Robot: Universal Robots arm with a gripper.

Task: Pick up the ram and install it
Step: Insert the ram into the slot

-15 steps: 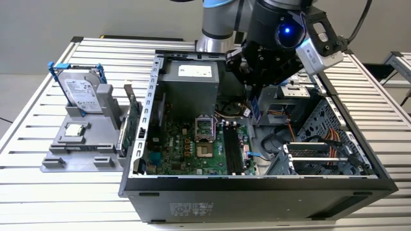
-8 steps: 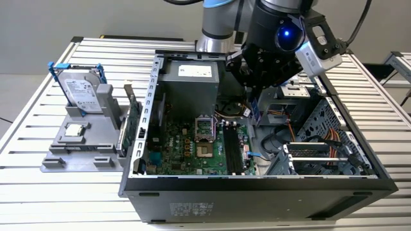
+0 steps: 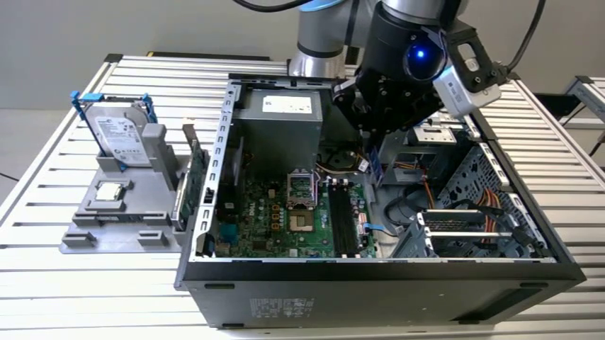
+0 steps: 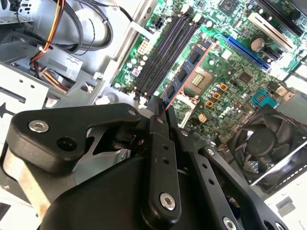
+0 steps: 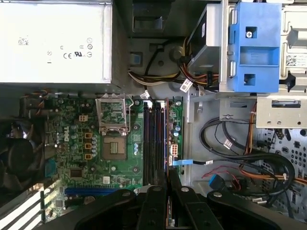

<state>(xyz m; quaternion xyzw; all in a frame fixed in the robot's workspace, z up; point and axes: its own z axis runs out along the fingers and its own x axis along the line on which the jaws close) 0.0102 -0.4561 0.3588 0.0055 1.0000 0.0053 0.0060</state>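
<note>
Tool (image 4: 160, 105) clamped on ram (image 4: 186, 73), above open computer case (image 3: 378, 297) holding motherboard (image 3: 283, 221), memory slots (image 5: 153, 139).

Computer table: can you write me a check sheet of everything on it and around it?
Surface: slatted metal table, holding the open computer case and a grey stand.
Job's things: the ram, held above the motherboard near the black memory slots, not in one.
Clutter: hard drive and green card upright in the stand.
Hands: the hand is shut on the ram's end.
Cables: orange, yellow and black wires inside the case.
Surroundings: another slatted table at the exterior view's right.
</note>
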